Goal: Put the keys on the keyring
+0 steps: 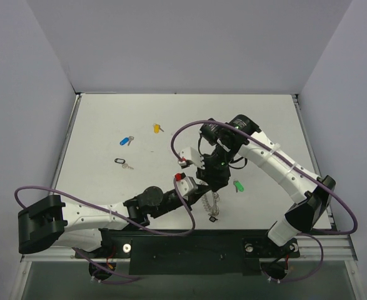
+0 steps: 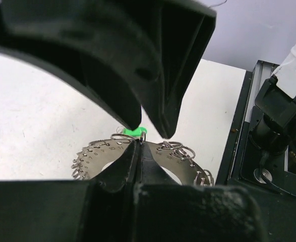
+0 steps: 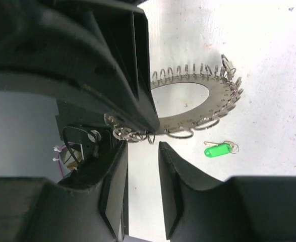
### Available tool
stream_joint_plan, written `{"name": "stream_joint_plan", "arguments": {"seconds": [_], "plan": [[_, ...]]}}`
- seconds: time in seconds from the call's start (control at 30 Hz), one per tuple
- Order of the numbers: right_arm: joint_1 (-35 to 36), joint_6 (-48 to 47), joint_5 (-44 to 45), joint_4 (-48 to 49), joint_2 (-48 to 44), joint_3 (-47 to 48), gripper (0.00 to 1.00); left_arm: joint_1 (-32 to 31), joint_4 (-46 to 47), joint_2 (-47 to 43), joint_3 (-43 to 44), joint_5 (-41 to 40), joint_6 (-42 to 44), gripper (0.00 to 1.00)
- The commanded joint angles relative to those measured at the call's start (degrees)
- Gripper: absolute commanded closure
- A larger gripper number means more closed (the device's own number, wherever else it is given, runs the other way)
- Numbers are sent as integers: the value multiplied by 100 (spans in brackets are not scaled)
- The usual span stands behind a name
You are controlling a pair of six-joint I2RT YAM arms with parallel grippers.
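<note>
The keyring (image 2: 188,162) is a flat silvery hoop edged with small wire loops. My left gripper (image 2: 138,146) is shut on its rim and holds it tilted well above the table. It shows edge-on in the top view as the keyring (image 1: 214,203), at the left gripper (image 1: 206,192). My right gripper (image 3: 142,151) stands open beside the keyring (image 3: 218,98), close to one wire loop, with nothing between its fingers. A green-headed key (image 3: 217,149) lies flat on the table just beyond the hoop, seen from above as the green key (image 1: 238,186).
A blue-headed key (image 1: 127,140), a yellow-headed key (image 1: 157,128) and a black-headed key (image 1: 122,162) lie apart on the left half of the white table (image 1: 108,112). A small black tag (image 1: 213,219) sits at the hoop's near end. The two arms cross closely at the centre.
</note>
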Motion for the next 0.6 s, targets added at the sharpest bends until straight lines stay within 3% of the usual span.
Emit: {"name": "stream_joint_plan", "arguments": {"seconds": [0.0,0.2,0.57], "plan": [[-387,-154,-823,-332,-243,231,70,36,217,-223,7,-371,-437,100],[-958,20,-1501,-53,-445,-92,67,27,208,-320,-142,-827,-639,100],[-1108,2086,-2038,2803,-1191,-2033,66,-8,1103,-276,-432,-1706,-885,100]]}}
